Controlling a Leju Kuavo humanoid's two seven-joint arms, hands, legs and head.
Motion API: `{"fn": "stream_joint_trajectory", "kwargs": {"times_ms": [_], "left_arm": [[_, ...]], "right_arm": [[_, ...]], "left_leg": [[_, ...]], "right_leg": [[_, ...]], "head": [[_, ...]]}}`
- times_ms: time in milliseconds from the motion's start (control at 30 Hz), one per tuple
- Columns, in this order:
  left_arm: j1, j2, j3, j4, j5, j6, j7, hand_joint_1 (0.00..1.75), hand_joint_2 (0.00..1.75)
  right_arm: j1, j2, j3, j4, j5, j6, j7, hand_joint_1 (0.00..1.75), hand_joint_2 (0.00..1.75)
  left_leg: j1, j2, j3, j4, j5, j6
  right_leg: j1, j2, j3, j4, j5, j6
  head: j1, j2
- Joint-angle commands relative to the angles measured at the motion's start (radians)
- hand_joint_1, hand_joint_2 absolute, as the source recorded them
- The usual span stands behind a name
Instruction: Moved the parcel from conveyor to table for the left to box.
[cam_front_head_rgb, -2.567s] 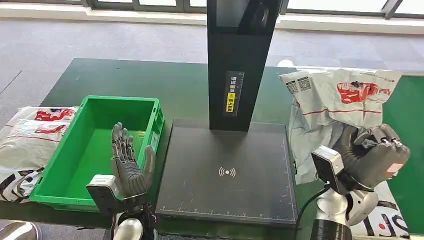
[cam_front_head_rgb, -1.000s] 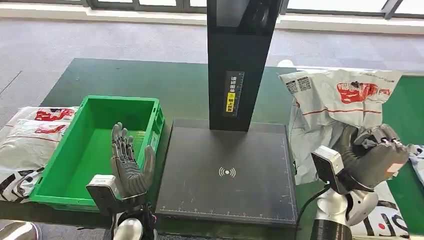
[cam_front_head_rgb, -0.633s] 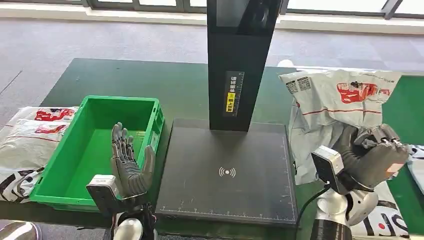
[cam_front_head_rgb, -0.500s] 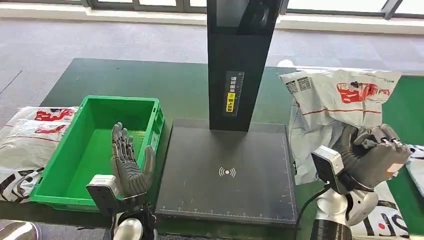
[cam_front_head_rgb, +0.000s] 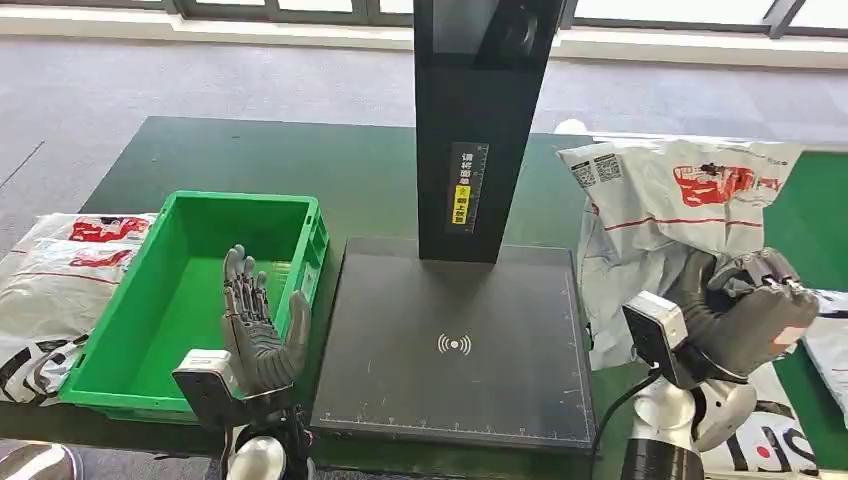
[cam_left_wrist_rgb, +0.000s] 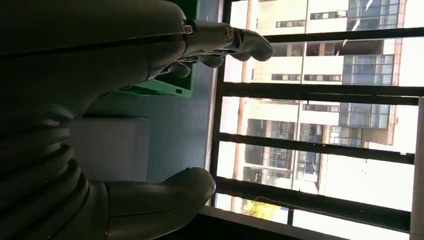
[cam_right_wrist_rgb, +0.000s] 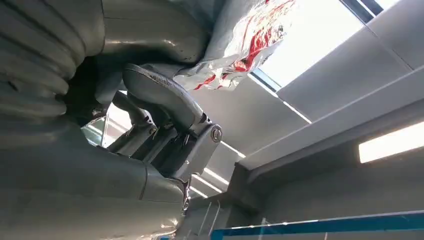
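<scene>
**Right hand clamped on a limp mailer bag above the conveyor edge**

The right hand (cam_front_head_rgb: 750, 315) grips a white-and-red courier parcel (cam_front_head_rgb: 670, 200), fingers curled into its lower folds; the bag hangs crumpled beside the black scanner platform (cam_front_head_rgb: 455, 345), not yet on it. The left hand (cam_front_head_rgb: 262, 330) waits empty, fingers spread and upright, at the green crate (cam_front_head_rgb: 95, 385). Likely risks: the slack film may slip from a grasp holding only a fold, or the trailing bag may snag the scanner column (cam_front_head_rgb: 478, 130) in transit. Another parcel (cam_front_head_rgb: 830, 335) at the right edge may crowd the arm.
</scene>
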Motion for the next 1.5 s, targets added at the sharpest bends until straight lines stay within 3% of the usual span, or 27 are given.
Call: {"fn": "stream_joint_trajectory", "kwargs": {"times_ms": [33, 1500], "left_arm": [[0.026, -0.028, 0.027, 0.022, 0.002, 0.000, 0.003, 0.00, 1.75], [0.026, -0.028, 0.027, 0.022, 0.002, 0.000, 0.003, 0.00, 1.75]], "right_arm": [[0.014, 0.011, 0.021, 0.010, -0.004, 0.002, 0.002, 1.75, 1.75], [0.014, 0.011, 0.021, 0.010, -0.004, 0.002, 0.002, 1.75, 1.75]], "left_leg": [[0.000, 0.002, 0.004, -0.002, -0.001, -0.001], [0.000, 0.002, 0.003, -0.001, -0.001, 0.000]], "right_leg": [[0.000, 0.001, 0.003, -0.003, 0.000, -0.001], [0.000, 0.001, 0.002, -0.002, 0.000, -0.001]], "head": [[0.000, 0.000], [0.000, 0.000]]}}
